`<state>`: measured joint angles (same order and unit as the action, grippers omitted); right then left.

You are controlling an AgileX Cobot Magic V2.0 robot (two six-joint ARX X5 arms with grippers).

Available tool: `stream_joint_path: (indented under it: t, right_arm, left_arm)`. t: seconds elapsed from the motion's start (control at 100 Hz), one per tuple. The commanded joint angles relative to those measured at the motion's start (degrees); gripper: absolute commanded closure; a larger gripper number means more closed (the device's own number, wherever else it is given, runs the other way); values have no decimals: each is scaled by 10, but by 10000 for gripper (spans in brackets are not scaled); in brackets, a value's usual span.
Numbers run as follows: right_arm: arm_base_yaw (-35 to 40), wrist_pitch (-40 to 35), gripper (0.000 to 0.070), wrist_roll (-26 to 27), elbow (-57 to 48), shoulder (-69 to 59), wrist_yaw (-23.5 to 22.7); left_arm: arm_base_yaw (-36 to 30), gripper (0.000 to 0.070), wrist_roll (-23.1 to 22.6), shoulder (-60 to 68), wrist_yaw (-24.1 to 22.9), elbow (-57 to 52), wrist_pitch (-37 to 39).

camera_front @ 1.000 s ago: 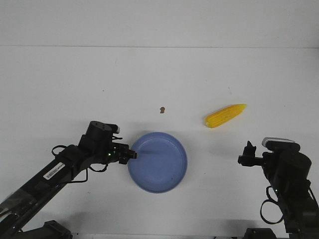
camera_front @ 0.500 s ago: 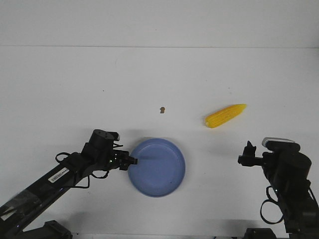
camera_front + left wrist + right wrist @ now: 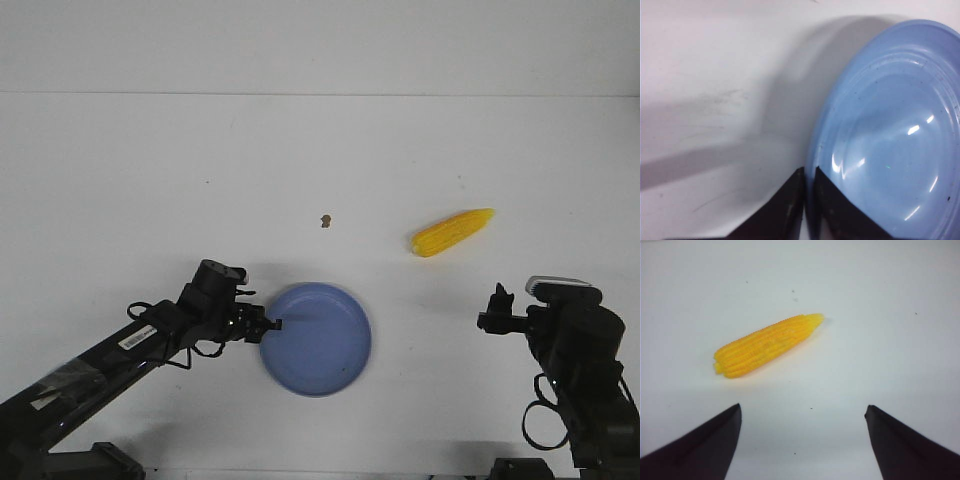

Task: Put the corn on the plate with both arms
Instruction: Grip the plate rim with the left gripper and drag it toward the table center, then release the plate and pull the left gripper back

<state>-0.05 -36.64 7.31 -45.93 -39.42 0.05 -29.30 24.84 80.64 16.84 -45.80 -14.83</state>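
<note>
The light-blue plate [image 3: 318, 338] sits on the white table near the front middle. My left gripper [image 3: 272, 326] is shut on the plate's left rim; in the left wrist view the two black fingers pinch the rim [image 3: 811, 170] and the plate [image 3: 890, 140] fills the side. The yellow corn [image 3: 452, 232] lies on the table at the right, behind my right gripper [image 3: 497, 305]. In the right wrist view the corn [image 3: 765, 345] lies ahead of the wide-open, empty gripper [image 3: 802, 410].
A small brown speck [image 3: 325, 221] lies on the table behind the plate. The table's far edge meets a white wall at the back.
My left arm has drawn back and lower, dragging the plate toward the front and slightly right. The right arm and the corn have not moved.
</note>
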Motion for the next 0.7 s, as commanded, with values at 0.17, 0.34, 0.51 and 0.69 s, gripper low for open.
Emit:
stream_joint_path:
  t: [0.17,0.34,0.51,0.69]
  right_arm:
    - [0,6,175,2,-11,-3,0]
    - [0,6,175,2,-11,-3,0]
    - [0,6,175,2,-11,-3,0]
    - [0,6,175,2,-11,-3,0]
  left_arm:
    - [-8,522,3,9,3,-5,-1]
    - [-8,290,1,3,3,-5,8]
    - [-7,264,-8,-26,2,-5,22]
    - [15,224,-54,-91,-26,-5,18]
